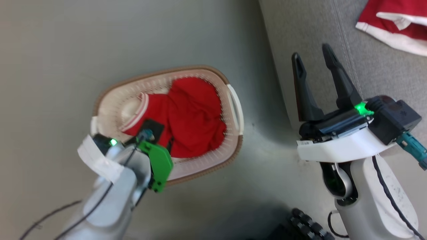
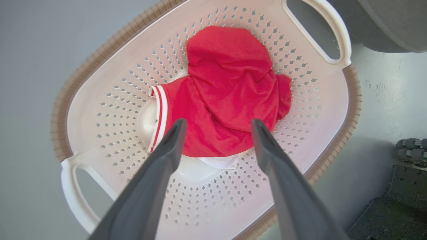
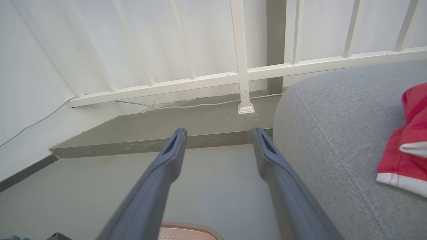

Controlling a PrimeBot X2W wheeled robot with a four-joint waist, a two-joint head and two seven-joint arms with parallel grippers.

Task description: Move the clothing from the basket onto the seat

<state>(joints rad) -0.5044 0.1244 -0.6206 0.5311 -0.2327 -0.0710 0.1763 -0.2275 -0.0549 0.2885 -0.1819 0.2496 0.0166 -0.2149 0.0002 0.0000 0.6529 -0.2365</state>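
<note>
Left pincer [image 2: 217, 123], spread and empty, hangs over the red collared garment [image 2: 230, 96] crumpled in the cream laundry basket [image 2: 110, 83], apparently poised to grab it, while the right pincer [image 1: 312, 53], also released, idles beside the grey seat [image 1: 367, 66], where the other red garment [image 1: 393, 23] lies.

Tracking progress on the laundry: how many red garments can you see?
2. One garment lies bunched in the basket; another garment lies on the seat. More may hide under the bunched one.
</note>
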